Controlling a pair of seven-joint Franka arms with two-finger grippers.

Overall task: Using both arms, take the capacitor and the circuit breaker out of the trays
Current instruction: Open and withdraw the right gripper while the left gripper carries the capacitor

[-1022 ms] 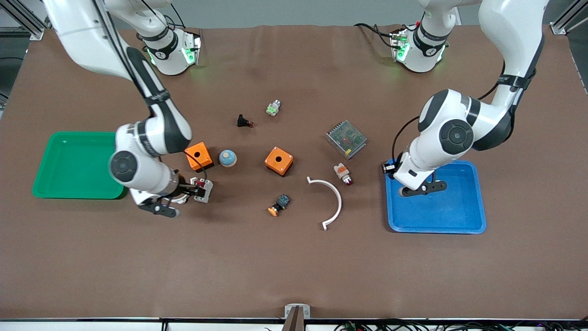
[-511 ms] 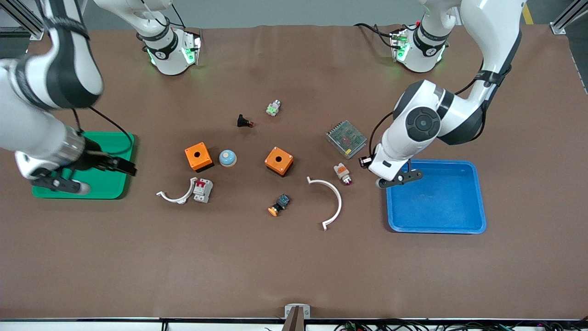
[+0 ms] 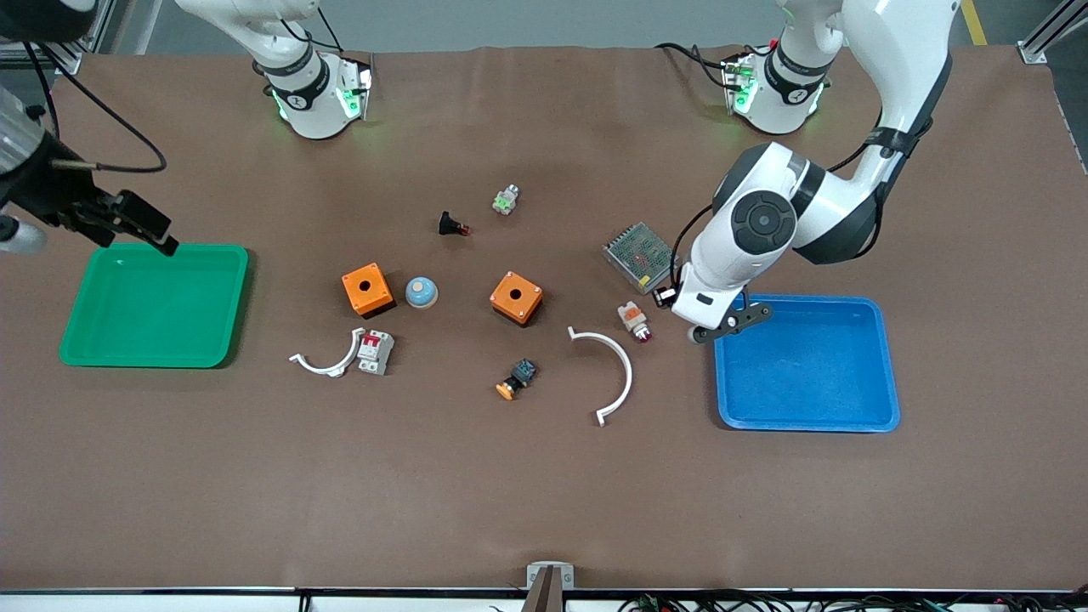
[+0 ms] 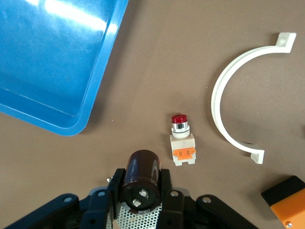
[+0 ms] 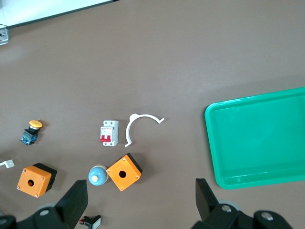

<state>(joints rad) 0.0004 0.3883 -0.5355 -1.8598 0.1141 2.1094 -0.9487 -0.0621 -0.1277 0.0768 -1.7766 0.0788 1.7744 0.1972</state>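
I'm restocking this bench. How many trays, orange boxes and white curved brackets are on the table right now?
Trays: 2 (green tray, blue tray)
Orange boxes: 2
White curved brackets: 2
Total: 6

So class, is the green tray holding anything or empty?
Empty. The green tray shows only bare floor in both views; the breaker lies on the table.
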